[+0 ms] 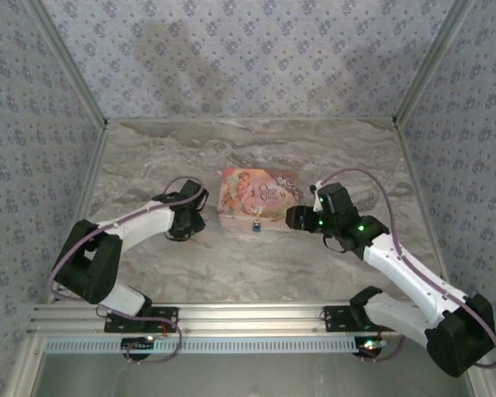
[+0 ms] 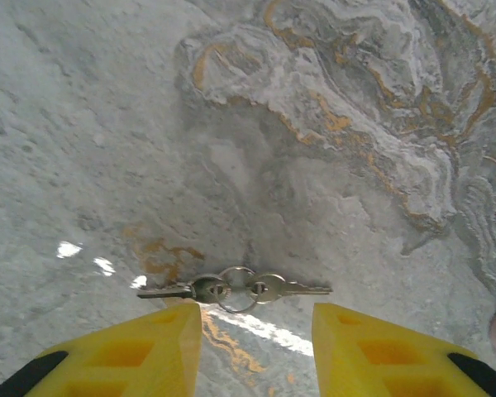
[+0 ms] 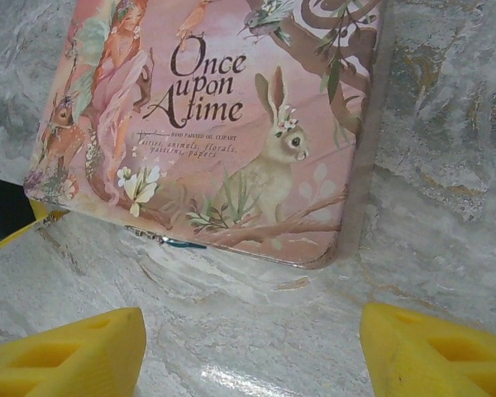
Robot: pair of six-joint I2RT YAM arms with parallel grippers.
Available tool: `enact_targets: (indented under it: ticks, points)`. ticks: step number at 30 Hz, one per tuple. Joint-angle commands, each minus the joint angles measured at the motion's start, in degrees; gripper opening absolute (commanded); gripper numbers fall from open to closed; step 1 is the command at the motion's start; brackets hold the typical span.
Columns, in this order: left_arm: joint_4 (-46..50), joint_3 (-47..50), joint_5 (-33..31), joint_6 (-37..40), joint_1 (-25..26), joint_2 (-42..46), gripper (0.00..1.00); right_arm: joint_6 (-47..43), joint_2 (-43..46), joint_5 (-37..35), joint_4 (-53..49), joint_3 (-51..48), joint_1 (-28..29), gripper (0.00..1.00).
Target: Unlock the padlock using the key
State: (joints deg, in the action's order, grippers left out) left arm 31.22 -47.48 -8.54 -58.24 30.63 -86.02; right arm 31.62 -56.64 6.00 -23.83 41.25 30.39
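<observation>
Two small silvery keys (image 2: 236,289) on a ring lie flat on the marble table, just ahead of my left gripper (image 2: 256,351). Its yellow fingers (image 2: 161,347) are partly open with nothing between them. The tiny blue-teal padlock (image 1: 255,225) hangs at the front edge of the pink illustrated box (image 1: 256,198). In the right wrist view the padlock (image 3: 178,242) is a thin teal sliver under the box's (image 3: 215,107) rim. My right gripper (image 3: 252,356) is open, raised over the table a short way from that rim. From above, the left gripper (image 1: 184,225) is left of the box and the right gripper (image 1: 293,217) is right of it.
Patterned walls enclose the marble table (image 1: 256,265) on three sides. The left gripper's yellow and black tip (image 3: 4,219) shows past the box's left corner in the right wrist view. Bare table lies between the box and the arm bases.
</observation>
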Motion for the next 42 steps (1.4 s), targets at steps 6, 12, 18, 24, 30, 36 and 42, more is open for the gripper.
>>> enact_targets:
  ticks: [6, 12, 18, 24, 30, 36, 42]
  points:
    - [-1.4, 2.3, -0.3, -6.5, 1.4, 0.0, 0.4, 0.5, 0.4, 0.9, 0.2, -0.7, -1.3, 0.71]
    - [-2.1, 3.2, -2.7, -8.9, 1.2, -0.3, 0.41, 0.4, 0.6, 1.4, 0.4, -0.8, -2.0, 0.71]
    - [-2.7, 3.2, -5.4, -9.5, -0.1, -1.9, 0.4, 0.1, 0.9, 1.7, 0.5, -0.9, -2.6, 0.71]
    - [-3.3, 2.3, -5.2, -8.4, -1.0, -4.1, 0.33, 0.0, 1.8, 2.0, 0.1, -1.5, -3.1, 0.71]
    - [-4.2, 3.1, -4.4, -7.9, -1.3, -5.1, 0.2, 0.1, 2.7, 1.8, 0.3, -2.1, -3.6, 0.71]
    - [-3.7, 3.8, -3.6, -7.1, -1.6, -3.1, 0.18, 0.8, 2.5, 2.2, 1.5, -2.9, -3.6, 0.71]
    - [0.0, 1.4, -3.5, -3.2, -1.7, 1.6, 0.29, 1.3, 2.5, 2.4, 1.9, -3.4, -3.6, 0.71]
